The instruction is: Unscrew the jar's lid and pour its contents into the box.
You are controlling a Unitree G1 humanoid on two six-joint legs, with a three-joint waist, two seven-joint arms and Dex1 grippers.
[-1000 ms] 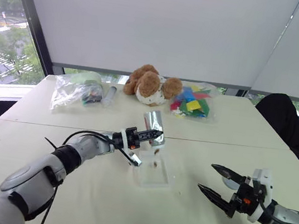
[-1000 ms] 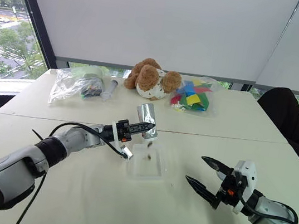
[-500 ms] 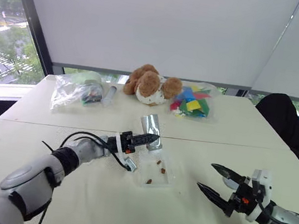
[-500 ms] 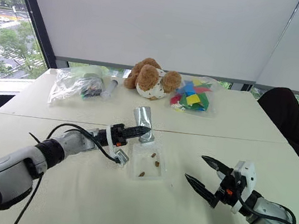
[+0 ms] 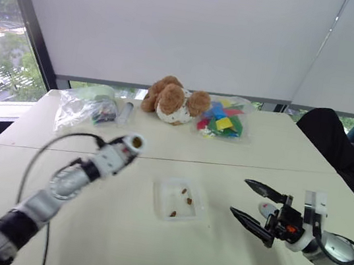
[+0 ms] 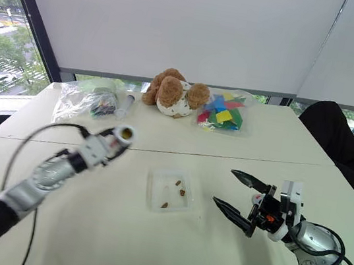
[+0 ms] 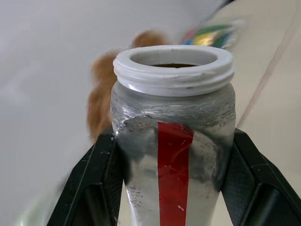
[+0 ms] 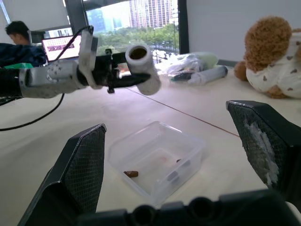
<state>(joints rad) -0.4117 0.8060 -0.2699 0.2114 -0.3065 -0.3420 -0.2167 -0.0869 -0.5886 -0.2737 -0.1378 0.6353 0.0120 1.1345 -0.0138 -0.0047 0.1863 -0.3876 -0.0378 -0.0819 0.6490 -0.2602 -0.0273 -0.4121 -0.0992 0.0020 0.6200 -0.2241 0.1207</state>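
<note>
The left gripper (image 7: 173, 188) is clamped on the jar (image 7: 173, 141), one black finger on each side of its silver-grey body, below the white threaded neck. In the head views the jar (image 5: 134, 142) is held off the table, well to the left of the box (image 5: 177, 199) and above its level. The lid is off; the open mouth faces the head camera and tips slightly upward. The jar's long axis runs across the gripper's fingers, so body and fingers are roughly at right angles, with the red stripe lying lengthwise down the side facing the wrist camera.

It looks like a small, stiff plastic jar wrapped in foil or tape: light, rigid enough for a firm squeeze, somewhat slick on the wrapping. The mid-body hold it has now seems the sensible one, clear of the threads.

The box sits between the two hands, nearer the right one, with the contents (image 6: 173, 191), a few brown pellets, on its floor. The right gripper (image 6: 235, 194) has its fingers spread wide and empty, just to the right of the box, pointing towards it.
</note>
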